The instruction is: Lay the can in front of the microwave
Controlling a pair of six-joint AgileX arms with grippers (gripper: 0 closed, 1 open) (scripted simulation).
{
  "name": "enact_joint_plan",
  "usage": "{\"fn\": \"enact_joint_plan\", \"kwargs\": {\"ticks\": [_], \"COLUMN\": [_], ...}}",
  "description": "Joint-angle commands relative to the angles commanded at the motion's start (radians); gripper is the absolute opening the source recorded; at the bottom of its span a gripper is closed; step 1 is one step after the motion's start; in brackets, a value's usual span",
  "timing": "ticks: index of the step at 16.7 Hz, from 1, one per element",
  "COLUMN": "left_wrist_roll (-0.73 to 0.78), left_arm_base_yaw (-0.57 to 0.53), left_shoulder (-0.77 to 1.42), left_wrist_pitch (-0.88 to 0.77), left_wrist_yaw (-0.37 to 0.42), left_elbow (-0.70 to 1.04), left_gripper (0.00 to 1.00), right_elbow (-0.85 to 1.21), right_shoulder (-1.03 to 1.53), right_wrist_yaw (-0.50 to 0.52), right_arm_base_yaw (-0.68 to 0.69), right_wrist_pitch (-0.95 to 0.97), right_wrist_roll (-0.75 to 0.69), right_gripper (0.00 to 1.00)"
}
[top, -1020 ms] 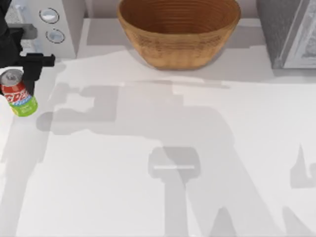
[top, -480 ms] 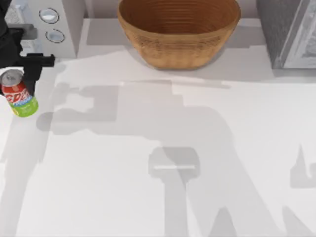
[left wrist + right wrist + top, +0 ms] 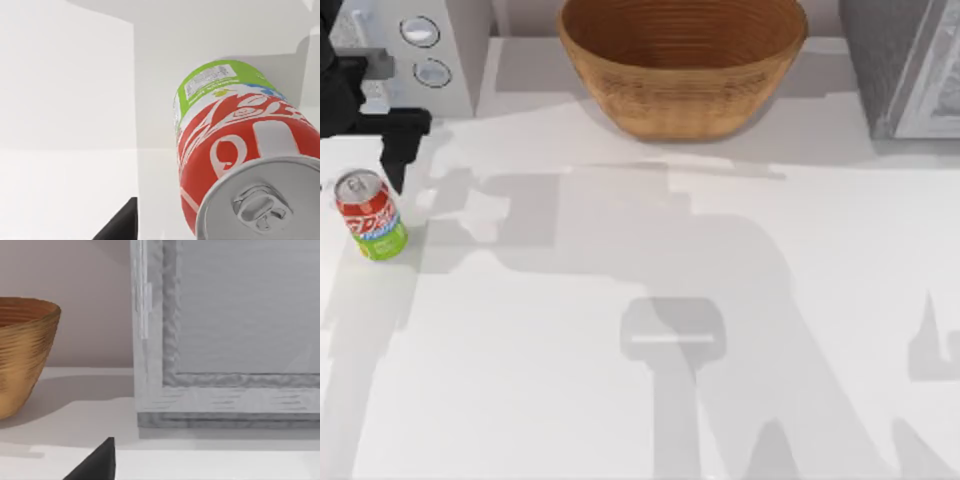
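Black and spread wide, the left gripper point(image 3: 360, 140) holds nothing, hovering by the white table's point(image 3: 620, 300) left edge. Just beside it the small red, white-blue and lime-green can point(image 3: 372, 214) stands free, before the pale grey-white boxy microwave point(image 3: 430, 50) in the far-left corner.

The left arm point(image 3: 340, 95) was matte black and blocky, with a pale grey square block set into its upper part. Its pincer point(image 3: 390, 145) ended in a tapered, pointed black finger. A black pointed fingertip point(image 3: 97, 462) belonged to the right pincer.
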Motion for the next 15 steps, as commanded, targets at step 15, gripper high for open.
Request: {"fn": "enact_joint_plan", "kwargs": {"ticks": [15], "left_wrist_roll": [-0.001], "left_arm_base_yaw": [-0.002], "left_shoulder": [-0.002], "left_wrist_pitch": [-0.157], "left_wrist_yaw": [0.000], "left_elbow": [0.155], "left_gripper": [1.00], "right_elbow": [0.000], "right_shoulder": [0.000], "right_wrist_yaw": [0.000], "right_arm_base_yaw": [0.000], "right_wrist_pitch": [0.000], "right_wrist_roll": [0.000], "right_gripper": [1.00]}}
